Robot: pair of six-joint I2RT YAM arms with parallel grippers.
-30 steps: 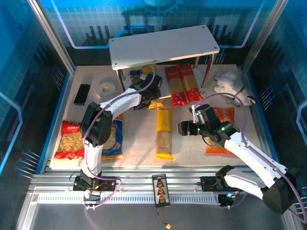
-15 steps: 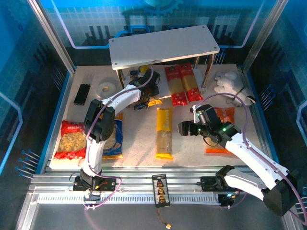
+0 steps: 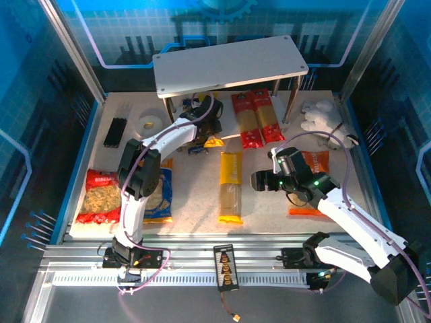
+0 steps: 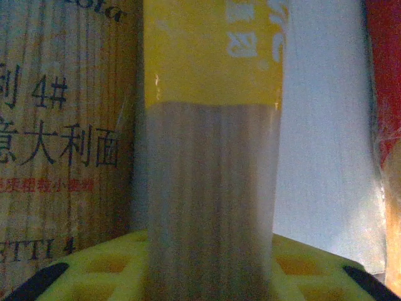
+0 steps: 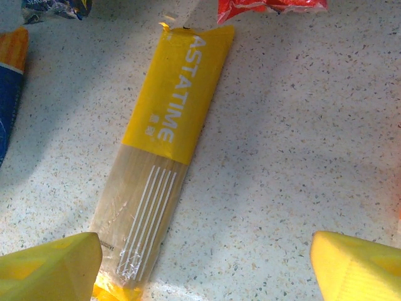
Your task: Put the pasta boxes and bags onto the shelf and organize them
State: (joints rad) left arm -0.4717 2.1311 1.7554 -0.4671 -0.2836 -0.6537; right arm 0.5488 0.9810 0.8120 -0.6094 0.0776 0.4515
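Red pillow-shaped plastic pasta bag (image 3: 101,196), blue bag (image 3: 159,192) lie at left of table (image 3: 195,202). Left gripper (image 3: 205,128) reaches beneath white two-tier shelf (image 3: 229,64), yellow windowed spaghetti pack (image 4: 210,188) running between its fingers; whether jaws clamp it cannot be judged. Second yellow pack (image 5: 169,119) flat mid-table, right gripper (image 5: 203,266) above, jaws wide apart, nothing held.

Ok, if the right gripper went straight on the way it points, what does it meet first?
Probably the yellow spaghetti pack lying on the table, framed between the right gripper's open fingers; how far off is unclear.
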